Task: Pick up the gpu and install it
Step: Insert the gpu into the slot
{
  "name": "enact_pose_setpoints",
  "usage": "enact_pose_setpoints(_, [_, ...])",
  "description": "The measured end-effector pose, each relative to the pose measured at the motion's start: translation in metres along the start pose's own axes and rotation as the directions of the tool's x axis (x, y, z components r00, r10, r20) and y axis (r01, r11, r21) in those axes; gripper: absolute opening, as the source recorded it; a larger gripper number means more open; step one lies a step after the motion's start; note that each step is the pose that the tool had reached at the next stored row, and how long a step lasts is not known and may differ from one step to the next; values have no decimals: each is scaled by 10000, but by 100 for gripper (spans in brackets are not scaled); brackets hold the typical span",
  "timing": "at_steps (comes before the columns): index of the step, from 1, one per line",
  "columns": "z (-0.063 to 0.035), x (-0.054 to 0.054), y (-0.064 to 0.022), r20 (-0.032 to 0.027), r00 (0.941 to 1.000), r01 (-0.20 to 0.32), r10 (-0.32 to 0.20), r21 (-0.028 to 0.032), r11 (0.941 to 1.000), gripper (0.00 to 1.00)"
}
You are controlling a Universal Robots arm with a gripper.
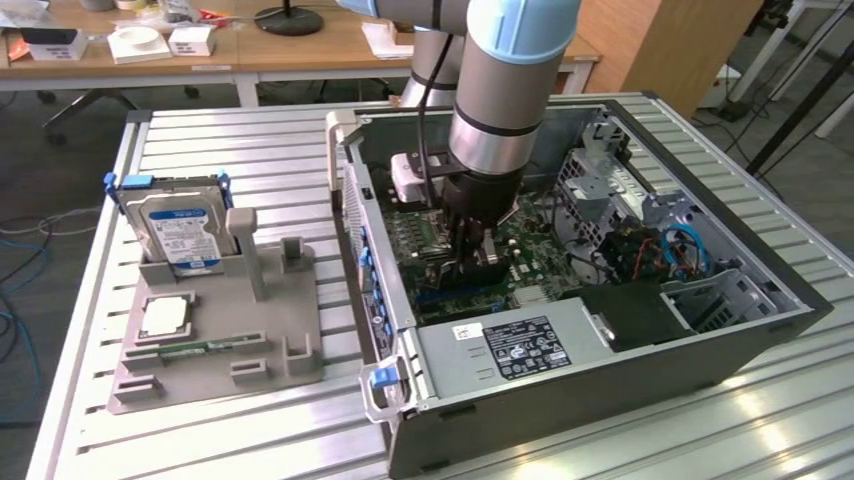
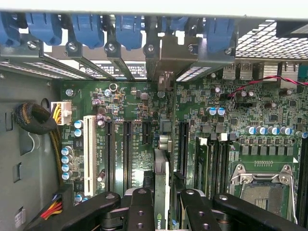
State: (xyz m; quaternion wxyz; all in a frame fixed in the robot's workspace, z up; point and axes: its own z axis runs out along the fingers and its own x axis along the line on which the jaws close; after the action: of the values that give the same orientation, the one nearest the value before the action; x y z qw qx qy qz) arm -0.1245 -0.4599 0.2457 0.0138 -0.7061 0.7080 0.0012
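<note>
The gpu (image 2: 161, 175) stands edge-on between my fingers, its thin green board running toward a silver end bracket (image 2: 166, 79) at the case's rear slot openings. My gripper (image 2: 161, 204) is shut on the gpu, low over the motherboard (image 2: 231, 130), between two black expansion slots (image 2: 183, 147). From the exterior view, the gripper (image 1: 473, 258) reaches down into the open computer case (image 1: 747, 335), with the dark card (image 1: 470, 278) right under it against the board. I cannot tell whether the card's edge sits in a slot.
A grey fixture (image 1: 267, 345) on the exterior view's left holds a hard drive (image 1: 180, 232), a processor (image 1: 163, 316) and a memory stick (image 1: 203, 348). Inside the case are the power supply (image 1: 527, 345), blue bracket clips (image 2: 86, 26), a white slot (image 2: 89, 154), a cable bundle (image 2: 34, 118) and the processor socket (image 2: 262, 185).
</note>
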Motion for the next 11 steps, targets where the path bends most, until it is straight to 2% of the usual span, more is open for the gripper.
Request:
enact_pose_setpoints(6, [0,0,0,0,10000,-1,1,0,10000,26])
enact_pose_setpoints(7, [6,-2,1,21,10000,-2,2,5,10000,26])
enact_pose_setpoints(8, [7,-2,1,16,10000,-2,2,7,10000,27])
enact_pose_setpoints(9, [6,-2,1,13,10000,-2,2,8,10000,33])
enact_pose_setpoints(11, [1,0,1,1,10000,-2,2,1,10000,33])
